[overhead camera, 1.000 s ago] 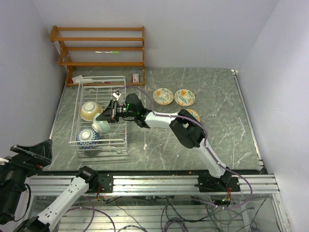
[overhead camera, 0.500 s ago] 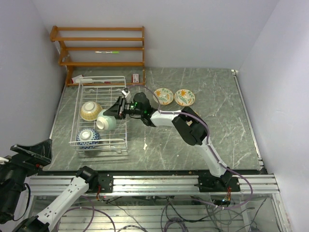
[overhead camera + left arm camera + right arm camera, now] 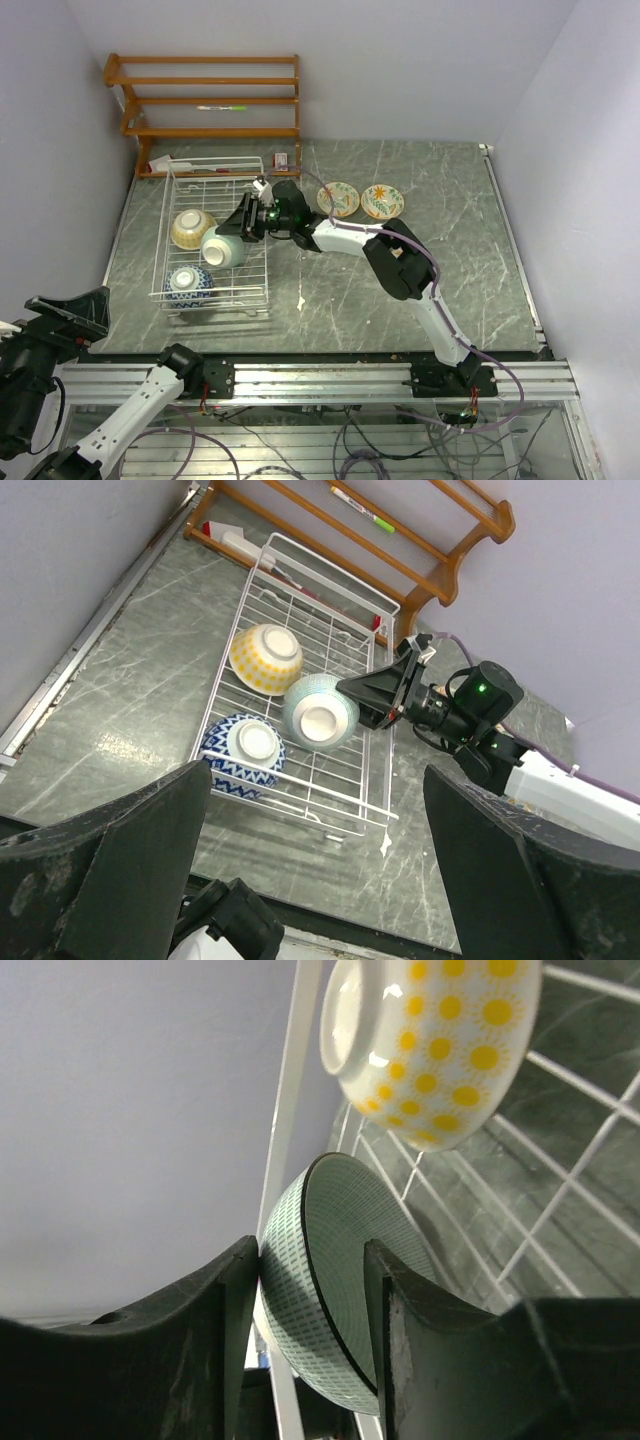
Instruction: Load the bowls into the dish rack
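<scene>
1. three bowls are in the dish rack: yellow bowl, mint bowl, blue bowl.
2. right jaws are spread, straddling the mint bowl's rim inside the rack, not pinching it afaict.
3. left jaws are wide apart, holding nothing, well apart from the rack.
4. left floral bowl + right floral bowl sit on the counter; can't see a sixth.
5. approx half done, so you've min two more to load.

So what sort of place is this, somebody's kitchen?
Probably a lab bench staged as a kitchen corner: robot arms bolted to a metal rail, loose cables beneath, plain walls boxing in a marble-look table, with a dish rack and bowls as props.
</scene>
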`<action>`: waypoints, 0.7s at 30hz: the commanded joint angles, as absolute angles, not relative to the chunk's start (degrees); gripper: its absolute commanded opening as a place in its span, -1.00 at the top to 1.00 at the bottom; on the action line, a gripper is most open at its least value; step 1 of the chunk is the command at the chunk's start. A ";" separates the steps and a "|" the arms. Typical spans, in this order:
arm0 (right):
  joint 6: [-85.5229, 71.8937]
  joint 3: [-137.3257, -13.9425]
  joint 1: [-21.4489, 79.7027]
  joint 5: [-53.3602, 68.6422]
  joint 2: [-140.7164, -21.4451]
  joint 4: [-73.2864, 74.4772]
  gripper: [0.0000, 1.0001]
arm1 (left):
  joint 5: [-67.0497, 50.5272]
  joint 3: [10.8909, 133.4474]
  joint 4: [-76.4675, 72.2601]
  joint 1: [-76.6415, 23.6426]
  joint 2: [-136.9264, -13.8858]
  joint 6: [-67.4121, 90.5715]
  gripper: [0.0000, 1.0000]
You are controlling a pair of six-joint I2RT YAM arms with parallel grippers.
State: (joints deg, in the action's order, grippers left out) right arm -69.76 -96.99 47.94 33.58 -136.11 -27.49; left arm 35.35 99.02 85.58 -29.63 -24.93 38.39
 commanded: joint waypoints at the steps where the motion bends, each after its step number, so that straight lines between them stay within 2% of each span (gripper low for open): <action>1: -61.86 -98.52 46.16 28.83 -134.38 -13.26 0.06 | 36.15 98.62 84.89 -30.14 -25.49 38.76 -0.98; 14: -58.63 -104.61 46.17 26.88 -135.27 -8.90 -0.01 | 36.03 99.64 85.42 -30.17 -25.69 38.50 -0.98; 21: -57.24 -109.69 46.38 26.18 -136.43 -6.37 -0.14 | 36.12 100.11 85.67 -30.23 -25.75 38.36 -0.98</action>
State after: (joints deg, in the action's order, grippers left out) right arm -59.31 -106.19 46.78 27.27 -135.59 -8.84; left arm 35.35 99.24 85.65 -29.74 -24.93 38.39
